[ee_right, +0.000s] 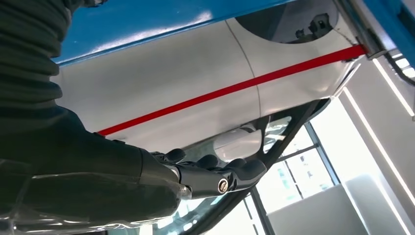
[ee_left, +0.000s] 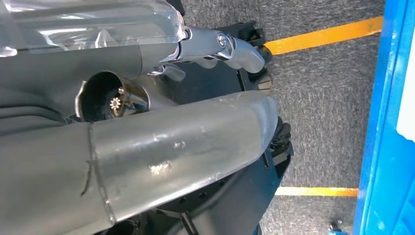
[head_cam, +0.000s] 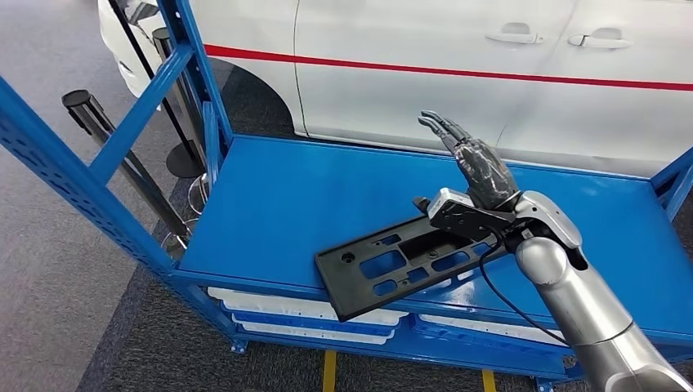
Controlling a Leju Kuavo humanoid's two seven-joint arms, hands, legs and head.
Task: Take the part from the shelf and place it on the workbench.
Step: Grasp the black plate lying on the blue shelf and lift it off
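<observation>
The part [head_cam: 400, 261] is a flat black plastic panel with several cut-outs. It lies on the blue shelf [head_cam: 286, 196] at the front edge, and its near corner hangs over that edge. My right hand [head_cam: 478, 167] is raised above the shelf just behind the part's right end, fingers stretched out and close together, holding nothing. The wrist sits over that end of the part. In the right wrist view the same hand [ee_right: 205, 176] shows dark straight fingers against the white car. My left hand [ee_left: 88, 19] hangs low by my body; its plastic-covered back shows but its fingers are not clear.
A white car [head_cam: 409, 65] with a red stripe stands right behind the shelf. Blue uprights [head_cam: 73, 180] frame the shelf's left side, with black stanchion posts [head_cam: 82, 106] beyond. White trays [head_cam: 286, 306] sit on the level below. Yellow lines [head_cam: 329, 371] mark the grey carpet.
</observation>
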